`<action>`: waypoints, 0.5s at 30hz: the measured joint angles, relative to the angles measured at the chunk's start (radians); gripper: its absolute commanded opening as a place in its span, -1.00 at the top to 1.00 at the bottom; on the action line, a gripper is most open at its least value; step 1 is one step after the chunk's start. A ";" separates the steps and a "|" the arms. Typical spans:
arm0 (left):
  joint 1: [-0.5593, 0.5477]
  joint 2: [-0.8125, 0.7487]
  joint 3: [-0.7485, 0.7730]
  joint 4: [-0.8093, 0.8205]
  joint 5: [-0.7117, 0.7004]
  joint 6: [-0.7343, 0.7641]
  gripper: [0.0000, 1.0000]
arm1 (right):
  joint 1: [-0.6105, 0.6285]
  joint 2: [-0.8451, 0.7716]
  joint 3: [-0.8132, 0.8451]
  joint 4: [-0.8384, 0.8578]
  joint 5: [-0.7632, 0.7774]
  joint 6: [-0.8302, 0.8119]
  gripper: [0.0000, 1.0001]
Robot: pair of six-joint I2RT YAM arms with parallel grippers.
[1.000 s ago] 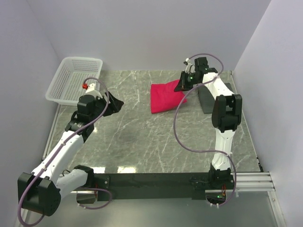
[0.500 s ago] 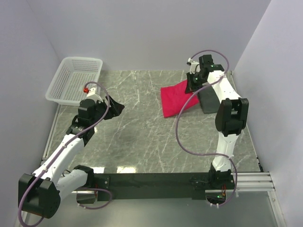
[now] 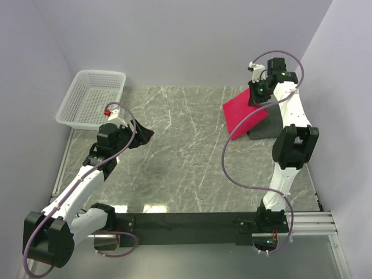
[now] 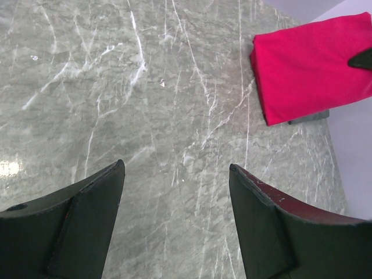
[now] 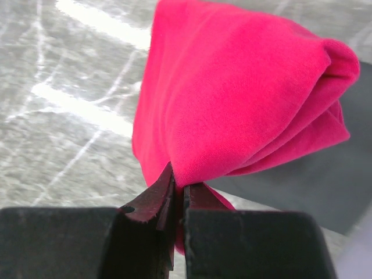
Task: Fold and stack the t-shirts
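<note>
A folded crimson t-shirt (image 3: 241, 113) hangs tilted at the back right, its far edge raised. My right gripper (image 3: 257, 96) is shut on that raised edge. In the right wrist view the red t-shirt (image 5: 244, 87) bulges out from between the closed fingertips of the right gripper (image 5: 181, 187). The shirt's right part hangs over a dark grey flat thing (image 3: 264, 128). My left gripper (image 3: 145, 132) hovers open over the left middle of the table. The left wrist view shows the left gripper (image 4: 177, 168) with only bare marble between its fingers, and the t-shirt (image 4: 314, 64) far off at top right.
A white mesh basket (image 3: 93, 96) stands at the back left corner, next to the left wall. The dark grey flat thing (image 5: 325, 180) lies close to the right wall. The marble table (image 3: 186, 151) stretches between the two arms.
My right gripper has carried the t-shirt to the right and toward the back, from the table's middle to partly above the dark grey thing. The left arm has hardly moved.
</note>
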 measured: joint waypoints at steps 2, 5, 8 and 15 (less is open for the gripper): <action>0.000 0.005 0.000 0.007 0.003 0.000 -0.55 | -0.018 0.000 0.020 -0.016 0.002 -0.024 1.00; 0.000 0.009 0.000 0.008 0.004 -0.003 -0.55 | -0.040 0.000 0.048 -0.035 0.007 -0.063 1.00; 0.000 0.009 -0.002 0.008 0.004 -0.006 -0.55 | -0.058 0.000 0.066 -0.051 0.006 -0.090 1.00; 0.000 0.024 -0.005 0.015 0.005 -0.008 -0.55 | -0.086 0.000 0.084 -0.087 -0.039 -0.126 1.00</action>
